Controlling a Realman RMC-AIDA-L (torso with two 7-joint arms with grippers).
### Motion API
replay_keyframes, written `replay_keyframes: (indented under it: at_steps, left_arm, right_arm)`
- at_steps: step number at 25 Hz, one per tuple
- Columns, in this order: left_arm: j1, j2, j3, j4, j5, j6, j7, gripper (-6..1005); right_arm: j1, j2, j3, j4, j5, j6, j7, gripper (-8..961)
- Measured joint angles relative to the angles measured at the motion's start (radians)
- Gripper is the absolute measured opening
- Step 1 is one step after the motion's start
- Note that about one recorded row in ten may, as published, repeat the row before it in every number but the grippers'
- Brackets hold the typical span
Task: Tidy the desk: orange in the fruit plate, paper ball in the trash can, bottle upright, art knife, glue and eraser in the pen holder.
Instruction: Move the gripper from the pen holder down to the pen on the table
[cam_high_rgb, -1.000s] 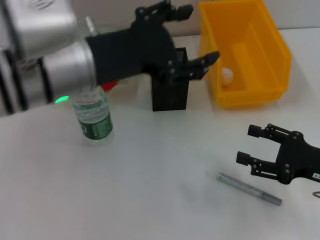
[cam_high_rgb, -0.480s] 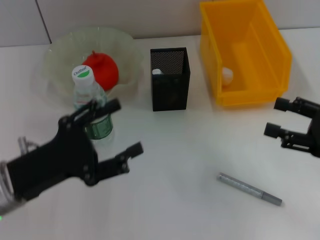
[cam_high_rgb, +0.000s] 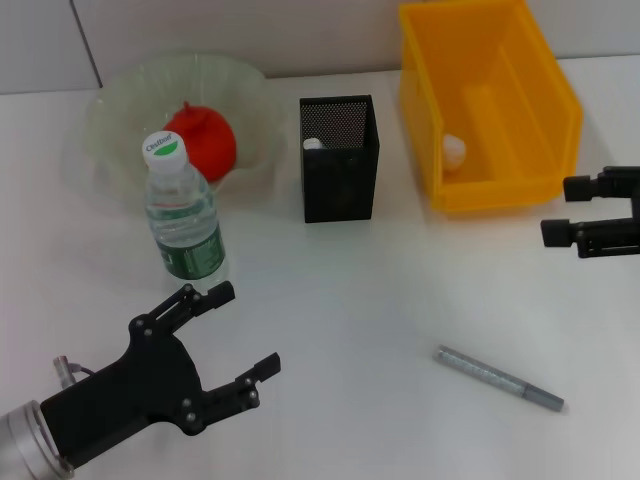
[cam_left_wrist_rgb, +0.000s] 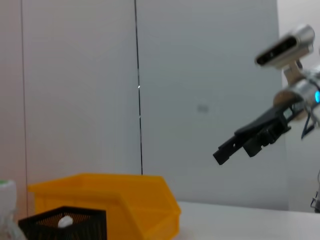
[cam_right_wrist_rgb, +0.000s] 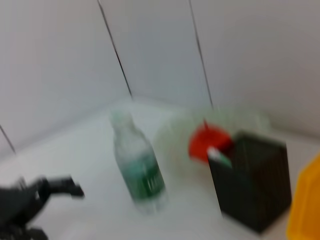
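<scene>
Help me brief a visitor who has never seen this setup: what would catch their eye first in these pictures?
Probably the big yellow plastic bin at the far right, then the red-orange fruit in the clear glass plate at far left, with the upright green-labelled water bottle before it. Nearer, the open black left gripper hovers low, and a grey metal art knife lies on the white table.

Clear plastic bottle (cam_high_rgb: 185, 222), black mesh metal pen holder (cam_high_rgb: 339, 173), glossy yellow plastic bin (cam_high_rgb: 487, 105), translucent ribbed fruit plate (cam_high_rgb: 120, 115), matt white desk (cam_high_rgb: 350, 300).

Your head camera looks down on the desk; both wrist cameras face sideways, sharing the pen holder (cam_high_rgb: 338, 158) (cam_left_wrist_rgb: 62, 223) (cam_right_wrist_rgb: 252, 177).
</scene>
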Motion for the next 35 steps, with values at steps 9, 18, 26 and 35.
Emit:
replay_keyframes:
  at_steps: [9, 18, 26, 35]
  left_arm:
    - [0.003, 0.004, -0.008, -0.01, -0.001, -0.063, -0.002, 864]
    - [0.005, 0.002, -0.008, -0.024, -0.003, -0.096, 0.0, 863]
    - [0.004, 0.002, -0.012, -0.025, -0.004, -0.107, 0.0, 863]
    - [0.0, 0.003, -0.006, -0.025, -0.003, -0.111, -0.006, 863]
  right_arm:
    - [0.261, 0.011, -0.318, -0.214, -0.538, -0.147, 0.36, 794]
    - [0.317, 0.015, -0.575, -0.219, -0.569, -0.142, 0.46, 794]
    - [0.321, 0.019, -0.761, -0.202, -0.612, -0.132, 0.511, 793]
    - [0.319, 0.022, -0.855, -0.174, -0.638, -0.11, 0.556, 792]
